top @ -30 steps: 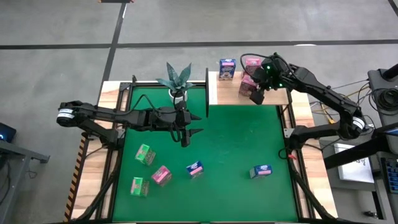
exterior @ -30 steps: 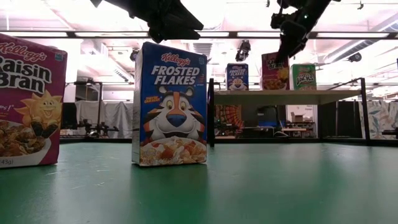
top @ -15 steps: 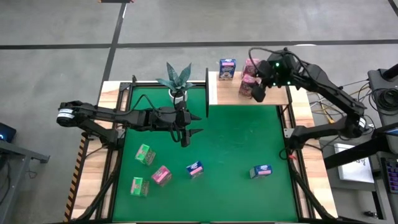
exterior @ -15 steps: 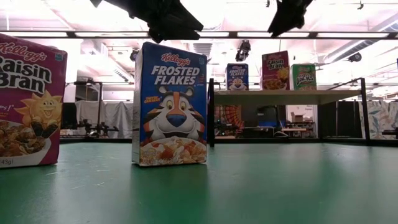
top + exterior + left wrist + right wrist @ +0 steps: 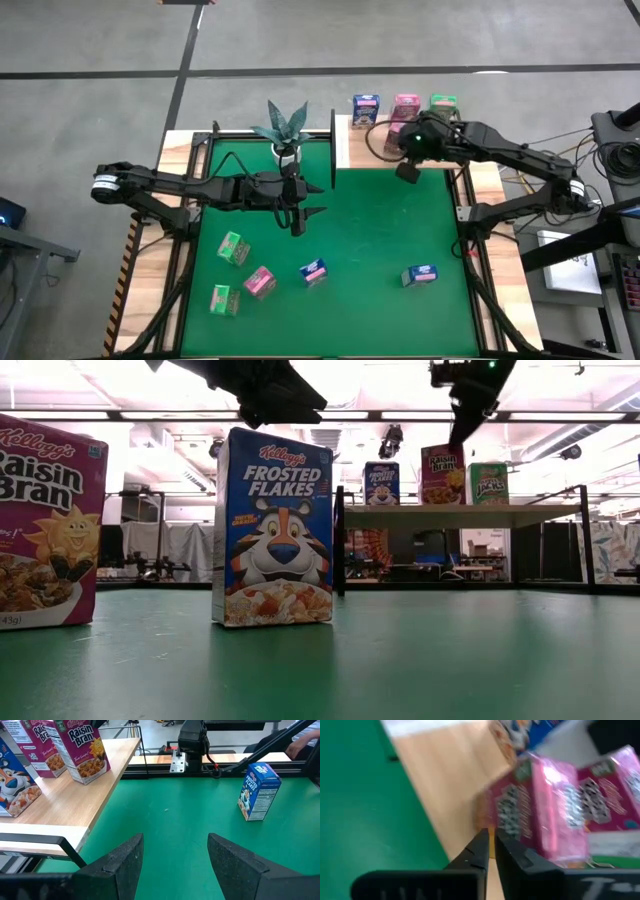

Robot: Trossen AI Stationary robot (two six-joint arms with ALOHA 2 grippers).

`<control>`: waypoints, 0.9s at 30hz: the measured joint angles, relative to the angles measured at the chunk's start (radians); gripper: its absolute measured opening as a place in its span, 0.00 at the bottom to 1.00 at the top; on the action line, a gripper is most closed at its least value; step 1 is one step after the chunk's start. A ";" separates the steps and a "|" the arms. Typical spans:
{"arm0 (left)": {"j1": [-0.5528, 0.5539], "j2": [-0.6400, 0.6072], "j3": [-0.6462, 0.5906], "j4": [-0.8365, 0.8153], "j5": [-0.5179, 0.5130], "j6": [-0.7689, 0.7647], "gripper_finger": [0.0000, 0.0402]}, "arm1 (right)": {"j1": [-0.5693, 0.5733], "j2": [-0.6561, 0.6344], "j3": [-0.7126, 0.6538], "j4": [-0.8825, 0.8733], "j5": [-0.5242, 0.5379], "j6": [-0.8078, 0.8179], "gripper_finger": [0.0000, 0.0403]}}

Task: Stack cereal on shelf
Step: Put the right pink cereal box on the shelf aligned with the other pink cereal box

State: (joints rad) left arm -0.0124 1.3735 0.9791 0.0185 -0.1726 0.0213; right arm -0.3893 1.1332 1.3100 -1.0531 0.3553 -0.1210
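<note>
The light-wood shelf stands at the mat's far right. On it stand a blue box, a pink one, a green one and a second pink box. My right gripper hangs shut above the shelf's near edge, its fingers empty. Five more cereal boxes stand on the green mat: green, pink, green, blue, blue. My left gripper hovers open over the mat's middle.
A potted plant stands at the mat's far edge, left of the shelf's black upright. Wooden strips and black rails border the mat. Bare green mat lies between the two arms.
My right gripper has drawn back from the pink box on the shelf, first upward, then toward the table's near edge and down a little, swinging its wrist round. The pink box stays standing on the shelf.
</note>
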 joint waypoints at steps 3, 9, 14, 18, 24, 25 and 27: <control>0.000 0.000 0.000 0.000 0.000 0.000 0.51 | 0.001 0.000 -0.003 0.002 0.080 0.006 0.02; 0.000 0.000 0.000 0.000 0.000 0.000 0.51 | -0.001 0.000 -0.002 -0.003 0.182 -0.024 0.02; 0.000 0.000 0.000 -0.003 0.000 0.000 0.51 | -0.001 0.000 -0.002 -0.013 0.166 -0.028 0.02; 0.000 0.000 0.000 -0.004 0.000 0.000 0.51 | -0.001 0.000 0.009 -0.012 0.077 0.000 0.02; 0.000 0.000 0.000 -0.006 0.000 0.000 0.51 | -0.001 -0.002 0.026 0.097 -0.072 0.018 0.02; 0.000 0.000 0.000 -0.006 0.000 0.000 0.51 | -0.001 -0.004 0.027 0.128 -0.073 0.018 0.02; 0.000 0.000 0.000 -0.007 0.000 0.000 0.51 | -0.002 -0.007 0.028 0.178 -0.064 0.011 0.02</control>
State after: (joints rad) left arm -0.0124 1.3735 0.9791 0.0113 -0.1726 0.0212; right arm -0.3915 1.1263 1.3377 -0.8746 0.2913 -0.1098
